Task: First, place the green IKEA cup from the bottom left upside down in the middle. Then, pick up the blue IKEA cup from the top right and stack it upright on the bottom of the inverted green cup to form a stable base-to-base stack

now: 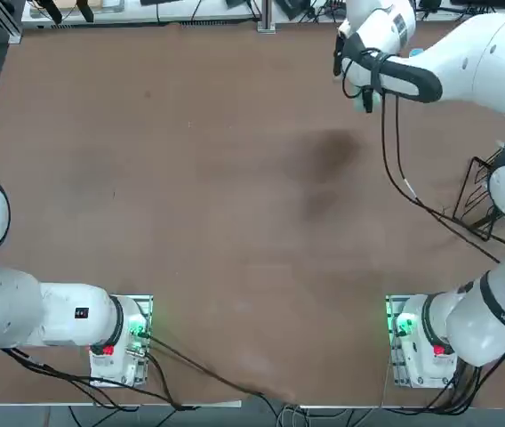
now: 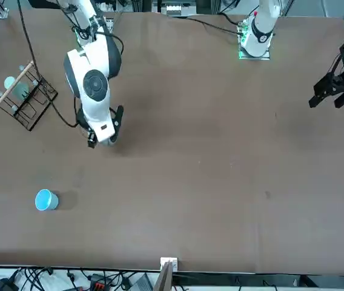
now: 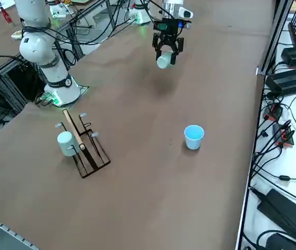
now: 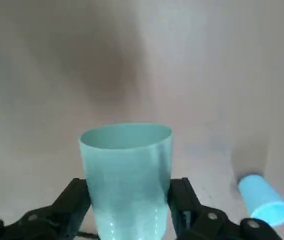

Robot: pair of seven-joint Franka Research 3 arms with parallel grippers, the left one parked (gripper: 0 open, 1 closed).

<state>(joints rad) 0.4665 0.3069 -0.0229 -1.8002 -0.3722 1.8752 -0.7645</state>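
Observation:
My right gripper (image 4: 130,200) is shut on the green IKEA cup (image 4: 127,170), one black finger on each side of its wall. The cup's wider end points away from the wrist. From the right side the gripper (image 3: 164,57) hangs above the brown table (image 3: 153,172) with the pale cup (image 3: 163,62) at its tip and a shadow beneath it. In the front view the gripper (image 2: 102,134) points down over the table. The blue IKEA cup (image 3: 194,137) stands upright on the table, apart from the gripper, and shows again as a sky-blue cup (image 2: 46,199) (image 4: 263,202).
A black wire rack with a wooden bar (image 3: 85,146) (image 2: 23,97) stands near the right arm's side of the table, with a pale cup (image 3: 65,141) hung on it. Cables and equipment line the table's edge (image 3: 278,88).

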